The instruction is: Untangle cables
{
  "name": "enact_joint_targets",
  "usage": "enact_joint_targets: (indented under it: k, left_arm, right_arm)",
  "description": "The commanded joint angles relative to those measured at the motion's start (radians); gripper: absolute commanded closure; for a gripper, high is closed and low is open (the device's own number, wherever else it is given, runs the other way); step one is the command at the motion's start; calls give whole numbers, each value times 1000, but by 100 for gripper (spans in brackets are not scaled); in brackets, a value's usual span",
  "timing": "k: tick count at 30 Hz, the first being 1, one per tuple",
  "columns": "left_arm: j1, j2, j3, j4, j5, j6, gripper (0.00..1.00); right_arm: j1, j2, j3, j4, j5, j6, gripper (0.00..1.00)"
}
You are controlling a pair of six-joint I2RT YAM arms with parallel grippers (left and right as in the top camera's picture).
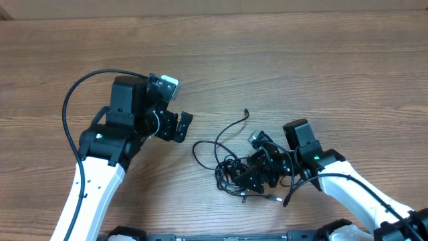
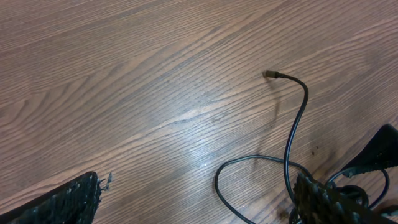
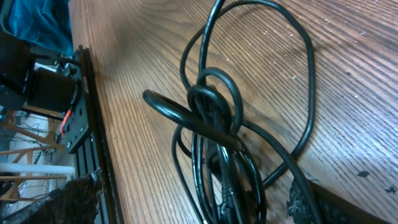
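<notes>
The cables (image 1: pixel 227 164) lie as a black tangle on the wooden table, right of centre. One free end with a small plug (image 1: pixel 247 112) curves away toward the back, and a silver-tipped plug (image 1: pixel 274 199) lies at the front. My right gripper (image 1: pixel 252 171) is open and low over the tangle. In the right wrist view its fingers (image 3: pixel 186 208) straddle the knotted loops (image 3: pixel 214 112). My left gripper (image 1: pixel 179 126) is open and empty, left of the tangle. In the left wrist view its fingers (image 2: pixel 199 205) frame a loop (image 2: pixel 249 180) and the plug end (image 2: pixel 268 74).
The table's front edge with a black metal rail (image 3: pixel 87 124) runs to the left of the tangle in the right wrist view. A thick black arm cable (image 1: pixel 67 100) arcs beside the left arm. Bare wood table (image 1: pixel 301 60) stretches across the back.
</notes>
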State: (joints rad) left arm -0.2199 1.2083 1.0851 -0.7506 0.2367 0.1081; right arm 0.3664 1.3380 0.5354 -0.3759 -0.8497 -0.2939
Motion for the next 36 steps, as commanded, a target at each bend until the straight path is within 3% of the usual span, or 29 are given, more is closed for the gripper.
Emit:
enact_joint_targets:
  k: [1, 13, 21, 24, 26, 27, 28, 36]
  left_arm:
    - [10, 7, -2, 6, 16, 12, 0]
    - [10, 7, -2, 4, 23, 11, 0]
    - [10, 7, -2, 24, 23, 11, 1]
    - [10, 7, -2, 25, 23, 11, 0]
    - [10, 7, -2, 23, 23, 11, 0]
    - [10, 7, -2, 22, 23, 11, 1]
    - [10, 7, -2, 21, 23, 11, 1]
    - [10, 7, -2, 8, 23, 11, 0]
  right_arm:
    - [-1, -2, -8, 8, -13, -14, 5]
    - [0, 99, -13, 80, 29, 4, 7]
    - [62, 179, -13, 152, 18, 13, 19]
    - [84, 179, -13, 168, 26, 13, 36]
    - [88, 179, -13, 167, 37, 13, 71]
    - [88, 179, -13, 169, 37, 13, 79]
    - [88, 179, -13, 173, 37, 13, 96]
    - [75, 175, 10, 187, 13, 60, 96]
